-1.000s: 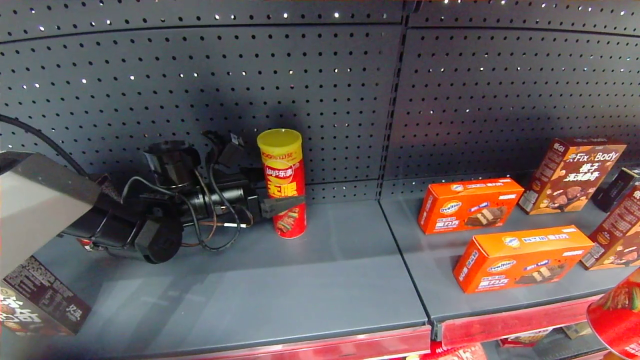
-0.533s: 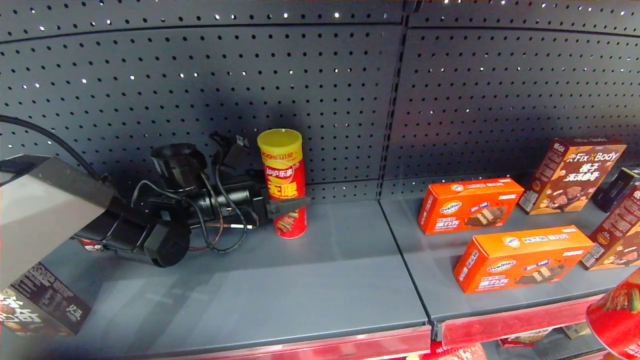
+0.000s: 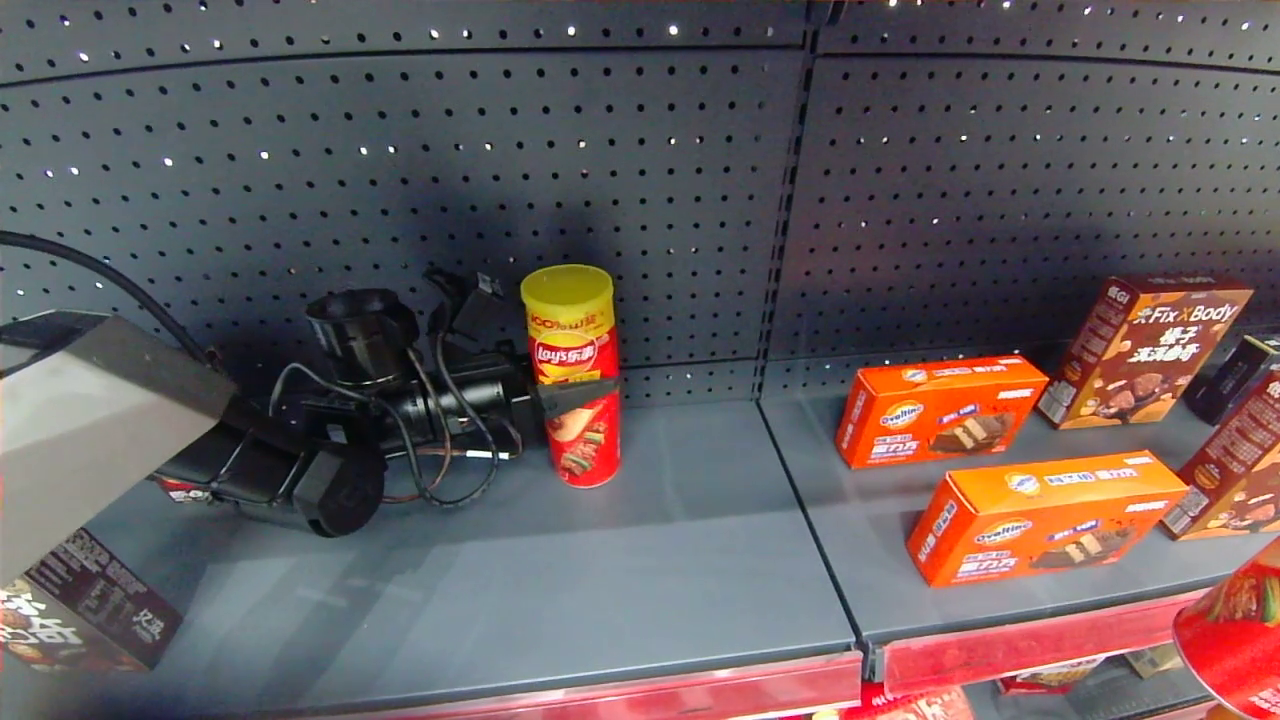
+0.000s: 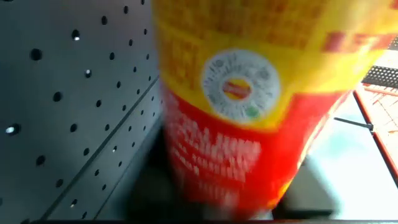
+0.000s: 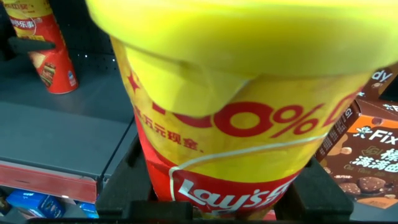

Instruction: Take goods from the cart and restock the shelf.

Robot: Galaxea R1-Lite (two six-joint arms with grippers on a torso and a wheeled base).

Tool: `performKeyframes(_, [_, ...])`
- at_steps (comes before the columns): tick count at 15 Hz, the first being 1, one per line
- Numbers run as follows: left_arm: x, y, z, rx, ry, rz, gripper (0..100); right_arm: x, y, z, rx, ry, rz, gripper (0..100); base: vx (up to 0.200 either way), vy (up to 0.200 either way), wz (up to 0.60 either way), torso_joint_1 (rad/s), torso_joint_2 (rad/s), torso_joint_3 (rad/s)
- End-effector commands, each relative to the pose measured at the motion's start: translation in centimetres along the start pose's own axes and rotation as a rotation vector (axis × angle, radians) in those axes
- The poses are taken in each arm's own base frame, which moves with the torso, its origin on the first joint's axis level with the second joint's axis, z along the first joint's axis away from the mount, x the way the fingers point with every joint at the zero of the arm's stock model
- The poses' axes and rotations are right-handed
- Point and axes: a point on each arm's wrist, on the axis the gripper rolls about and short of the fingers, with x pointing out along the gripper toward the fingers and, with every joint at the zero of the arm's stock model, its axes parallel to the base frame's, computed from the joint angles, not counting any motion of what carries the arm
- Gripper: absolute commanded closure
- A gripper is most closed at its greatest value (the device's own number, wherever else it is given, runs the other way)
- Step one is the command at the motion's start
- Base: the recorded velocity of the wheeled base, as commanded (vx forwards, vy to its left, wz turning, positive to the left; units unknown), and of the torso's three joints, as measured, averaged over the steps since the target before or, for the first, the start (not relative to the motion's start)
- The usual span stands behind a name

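A chip can (image 3: 572, 375) with a yellow lid and red body stands upright on the grey shelf (image 3: 600, 560), close to the pegboard back wall. My left gripper (image 3: 583, 390) comes in from the left and is shut on its middle, one dark finger (image 3: 575, 393) crossing its front. The left wrist view has the same can (image 4: 249, 106) very close up. A second chip can (image 5: 242, 124) is held in my right gripper (image 5: 217, 202), low at the shelf's front right (image 3: 1235, 640). The right wrist view also catches the first can (image 5: 46, 50) farther off.
Two orange boxes (image 3: 940, 410) (image 3: 1045, 515) lie on the right shelf section, with brown boxes (image 3: 1145, 350) behind them. A dark box (image 3: 85, 615) sits at the front left. Bare shelf lies in front of the standing can. A red strip (image 3: 600, 695) marks the front edge.
The left arm has pushed a little to the right, and the can in its gripper has shifted slightly right and turned, showing a different part of its label. The right arm's can has stayed put.
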Motion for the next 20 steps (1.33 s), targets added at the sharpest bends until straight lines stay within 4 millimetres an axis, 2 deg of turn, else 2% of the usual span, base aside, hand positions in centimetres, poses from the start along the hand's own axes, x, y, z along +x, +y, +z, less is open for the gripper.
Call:
performKeyframes(1, [0.1, -0.4, 0.3, 0.005, -0.004, -0.006, 100, 0.0, 0.0, -0.1, -0.001, 0.005, 0.000, 100, 0.000, 0.000, 0.00, 0.000, 0.00, 0.000])
performKeyframes(5, [-1.0, -1.9, 1.8, 0.015, -0.012, 0.004, 100, 0.0, 0.0, -0.3, -0.001, 0.009, -0.001, 100, 0.000, 0.000, 0.00, 0.000, 0.00, 0.000])
performKeyframes(9, [-2.5, -5.0, 2.7, 0.004, -0.005, 0.055, 100, 0.1, 0.0, -0.2, -0.001, 0.013, -0.001, 100, 0.000, 0.000, 0.00, 0.000, 0.00, 0.000])
performKeyframes(14, [-2.7, -8.8, 3.3, -0.005, -0.003, 0.101, 100, 0.1, 0.0, -0.3, 0.000, 0.014, -0.002, 100, 0.000, 0.000, 0.00, 0.000, 0.00, 0.000])
performKeyframes(17, [-2.8, -9.8, 3.8, 0.000, -0.010, 0.133, 100, 0.0, 0.0, -0.3, 0.000, 0.013, -0.007, 100, 0.000, 0.000, 0.00, 0.000, 0.00, 0.000])
performKeyframes(20, [-3.2, -10.8, 3.3, -0.011, 0.006, 0.157, 100, 0.0, 0.0, -0.3, 0.000, 0.011, -0.012, 100, 0.000, 0.000, 0.00, 0.000, 0.00, 0.000])
